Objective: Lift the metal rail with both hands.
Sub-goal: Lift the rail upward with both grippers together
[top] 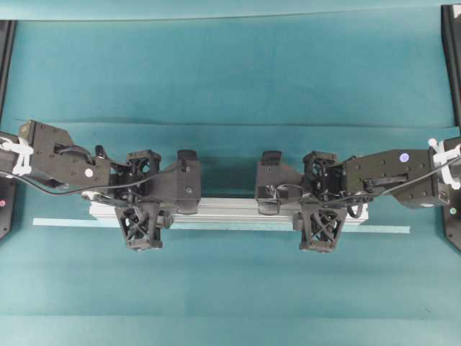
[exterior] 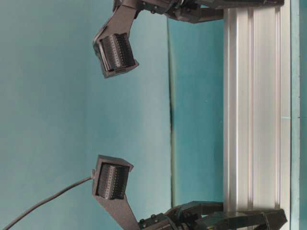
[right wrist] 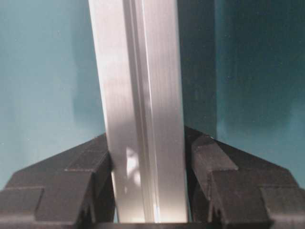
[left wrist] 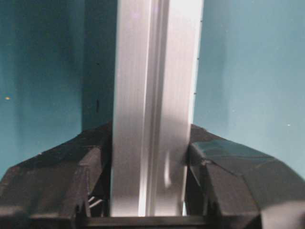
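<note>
The metal rail [top: 230, 209] is a long grooved silver bar lying left to right across the middle of the teal table. My left gripper [top: 142, 204] is shut on it near its left end, one lattice finger on each side. Near the right end, my right gripper [top: 319, 204] is shut on it the same way. In the left wrist view the rail [left wrist: 152, 105] runs straight up between the black fingers [left wrist: 214, 167], which press its sides. The right wrist view shows the rail [right wrist: 143, 95] clamped likewise between fingers [right wrist: 81, 176]. I cannot tell whether the rail is off the table.
A thin pale tape strip [top: 65, 222] lies along the front of the rail and reaches past both its ends. Black frame posts [top: 452, 58] stand at the table's left and right edges. A fold in the teal cloth [top: 230, 124] runs behind the arms.
</note>
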`<action>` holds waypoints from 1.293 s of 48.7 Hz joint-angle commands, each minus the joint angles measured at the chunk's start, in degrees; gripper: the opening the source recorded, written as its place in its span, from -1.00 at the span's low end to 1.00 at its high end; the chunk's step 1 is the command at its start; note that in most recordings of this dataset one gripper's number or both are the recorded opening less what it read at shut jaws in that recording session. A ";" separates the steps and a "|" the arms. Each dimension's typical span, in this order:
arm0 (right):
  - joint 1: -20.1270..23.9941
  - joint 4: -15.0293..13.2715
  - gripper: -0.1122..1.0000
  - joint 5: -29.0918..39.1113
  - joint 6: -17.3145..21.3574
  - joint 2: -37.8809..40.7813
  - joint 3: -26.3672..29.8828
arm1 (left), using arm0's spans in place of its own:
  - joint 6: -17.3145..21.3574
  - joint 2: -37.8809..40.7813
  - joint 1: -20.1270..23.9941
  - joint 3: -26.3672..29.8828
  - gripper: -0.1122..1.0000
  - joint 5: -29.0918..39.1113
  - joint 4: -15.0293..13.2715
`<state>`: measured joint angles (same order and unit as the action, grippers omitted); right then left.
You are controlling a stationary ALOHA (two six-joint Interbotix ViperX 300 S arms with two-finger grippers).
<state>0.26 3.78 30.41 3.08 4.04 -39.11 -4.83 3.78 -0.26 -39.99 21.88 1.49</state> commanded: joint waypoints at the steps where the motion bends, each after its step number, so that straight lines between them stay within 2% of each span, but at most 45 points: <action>1: 0.53 0.26 -0.10 0.09 0.18 0.53 0.09 | -0.18 -0.44 -0.09 0.26 -0.15 -0.18 0.00; 12: 0.53 0.26 -0.10 0.18 0.18 0.00 1.41 | -0.35 -1.41 -0.09 1.05 -0.15 0.26 0.00; 19: 0.44 0.26 -0.10 1.85 0.35 -1.05 2.46 | -0.44 -3.25 0.18 1.93 -0.15 3.52 0.00; 45: -0.70 0.26 -0.10 18.02 0.44 -13.45 9.58 | -0.18 -11.07 0.35 10.37 -0.15 20.65 0.09; 63: -0.62 0.26 -0.10 29.09 0.44 -15.29 15.82 | -0.09 -13.62 0.18 19.60 -0.15 32.26 0.09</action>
<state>-0.53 3.87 57.74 3.16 -10.46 -25.84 -5.01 -8.00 -0.18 -23.82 52.47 1.32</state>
